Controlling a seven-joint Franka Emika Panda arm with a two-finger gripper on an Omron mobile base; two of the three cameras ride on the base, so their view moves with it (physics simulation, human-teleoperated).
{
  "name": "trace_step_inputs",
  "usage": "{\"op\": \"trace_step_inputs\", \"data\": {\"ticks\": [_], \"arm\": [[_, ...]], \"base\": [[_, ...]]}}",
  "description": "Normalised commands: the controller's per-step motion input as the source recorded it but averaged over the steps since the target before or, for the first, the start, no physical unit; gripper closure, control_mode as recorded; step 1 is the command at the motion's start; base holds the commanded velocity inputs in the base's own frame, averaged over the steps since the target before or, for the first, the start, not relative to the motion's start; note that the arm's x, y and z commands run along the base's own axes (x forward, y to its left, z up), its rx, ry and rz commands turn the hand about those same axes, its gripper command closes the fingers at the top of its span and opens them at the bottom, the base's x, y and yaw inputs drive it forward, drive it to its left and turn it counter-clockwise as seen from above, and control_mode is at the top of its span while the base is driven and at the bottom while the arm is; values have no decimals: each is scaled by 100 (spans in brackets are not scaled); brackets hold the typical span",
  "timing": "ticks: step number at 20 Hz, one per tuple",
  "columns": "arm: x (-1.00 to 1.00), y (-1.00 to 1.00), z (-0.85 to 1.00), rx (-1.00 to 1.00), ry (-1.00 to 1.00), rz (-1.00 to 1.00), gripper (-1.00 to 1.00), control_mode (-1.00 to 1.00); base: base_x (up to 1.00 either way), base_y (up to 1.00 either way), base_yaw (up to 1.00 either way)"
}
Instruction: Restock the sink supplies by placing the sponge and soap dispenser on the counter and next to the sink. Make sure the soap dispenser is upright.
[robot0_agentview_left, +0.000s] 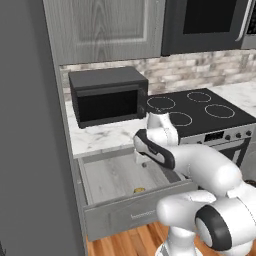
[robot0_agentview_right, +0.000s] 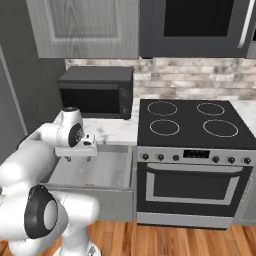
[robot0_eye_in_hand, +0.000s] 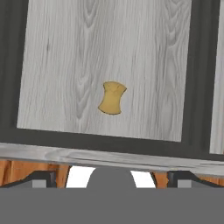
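A small yellow-ochre sponge lies flat on the pale wood floor of an open drawer, close to the drawer's front wall. My gripper hangs above the drawer, pointing straight down, open and holding nothing. In the hand view the sponge sits a little ahead of the midpoint between my gripper's two fingertips. From the right base view my gripper hovers over the drawer's left half. The white marble counter runs just behind the drawer. The soap dispenser and the sink are out of view.
A black microwave stands on the counter behind the drawer. A black stovetop with an oven below lies to the right. A tall grey cabinet side walls off the left. Upper cabinets hang overhead.
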Motion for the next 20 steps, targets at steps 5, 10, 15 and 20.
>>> {"op": "trace_step_inputs", "data": {"ticks": [5, 10, 15, 20], "arm": [[40, 13, -5, 0, 14, 0, -100, -100], [22, 13, 0, 0, 12, -4, -100, -100], [26, 8, -1, 0, 7, -5, -100, -100], [0, 0, -5, 0, 0, -4, -100, -100]], "base": [[0, 0, 0], [0, 0, 0], [0, 0, 0], [0, 0, 0]]}}
